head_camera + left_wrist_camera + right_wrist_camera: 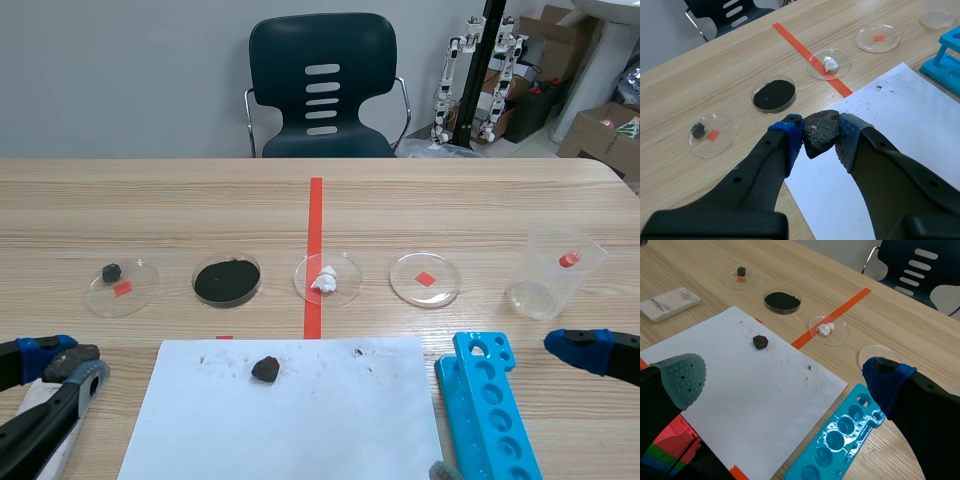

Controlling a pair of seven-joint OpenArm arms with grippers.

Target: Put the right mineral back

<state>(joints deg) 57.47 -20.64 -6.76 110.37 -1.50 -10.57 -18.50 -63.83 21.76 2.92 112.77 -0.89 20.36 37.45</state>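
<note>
Dial is read in the scene view, centred on the white paper (300,430).

Left gripper (820,134), at 9 o'clock just off the paper's edge: fingers drawn in to a narrow gap, clamped on the dark mineral chunk (821,129), which is pinched between the two pads. The chunk is rough and wedge-shaped. Its long axis runs roughly along the fingers, with the blunt end forward and the narrow end back toward the wrist. A white block (669,304) lies on the bench (450,210) near this gripper.

Right gripper (785,379), at 3 o'clock: fingers spread wide, nothing between them and nothing touched.

On the paper, toward 12 o'clock: one small dark stone (265,369) lying loose, with dark smudges around it.

Beyond the paper is a row of four clear dishes:
- 10 o'clock: dish with a small dark pebble (111,271).
- 11 o'clock: dish of black powder (227,281).
- 12 o'clock: dish with a white lump (325,279), sitting on the red tape line.
- 1 o'clock: empty dish (425,290).

At 2 o'clock: a clear plastic cup (553,280).

Between 3 and 4 o'clock, just off the paper's edge: a blue tube rack (490,420).

A dark chair (322,90) stands behind the bench.
</note>
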